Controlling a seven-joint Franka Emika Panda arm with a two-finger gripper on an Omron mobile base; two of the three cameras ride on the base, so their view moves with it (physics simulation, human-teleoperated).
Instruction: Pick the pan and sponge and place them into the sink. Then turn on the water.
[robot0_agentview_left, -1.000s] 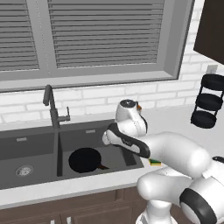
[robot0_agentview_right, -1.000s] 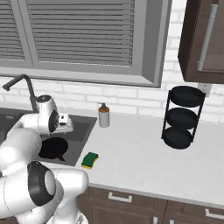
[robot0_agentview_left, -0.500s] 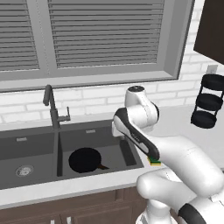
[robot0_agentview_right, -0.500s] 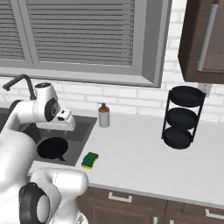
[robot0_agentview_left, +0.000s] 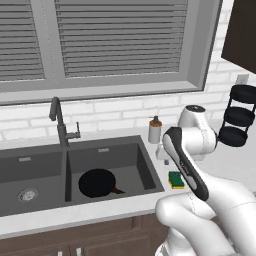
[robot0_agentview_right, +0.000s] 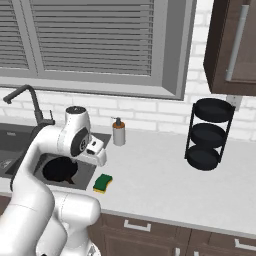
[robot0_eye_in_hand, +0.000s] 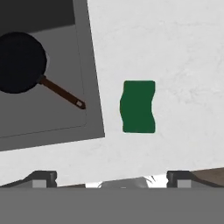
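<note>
The black pan (robot0_agentview_left: 97, 182) (robot0_agentview_right: 60, 169) (robot0_eye_in_hand: 19, 61) lies flat in the right basin of the dark sink (robot0_agentview_left: 135, 165) (robot0_eye_in_hand: 65, 118), its handle pointing toward the counter. On the counter just right of the sink rests the green-topped sponge (robot0_agentview_left: 175, 179) (robot0_agentview_right: 103, 183) (robot0_eye_in_hand: 138, 106). My gripper (robot0_eye_in_hand: 111, 180) (robot0_agentview_right: 98, 160) hangs open above the counter and looks down, with the sponge a little ahead of its fingertips and nothing between them. No water is in view at the faucet (robot0_agentview_left: 57, 120) (robot0_agentview_right: 27, 97).
A white soap dispenser (robot0_agentview_left: 154, 131) (robot0_agentview_right: 118, 132) stands at the wall behind the sponge. A black tiered rack (robot0_agentview_left: 237, 122) (robot0_agentview_right: 207, 132) occupies the counter further right. The brick wall and window run along the back.
The arm has swung right, from over the sink basin to above the counter at the sponge. The pan has stayed in the basin, and the jaws have stayed open.
</note>
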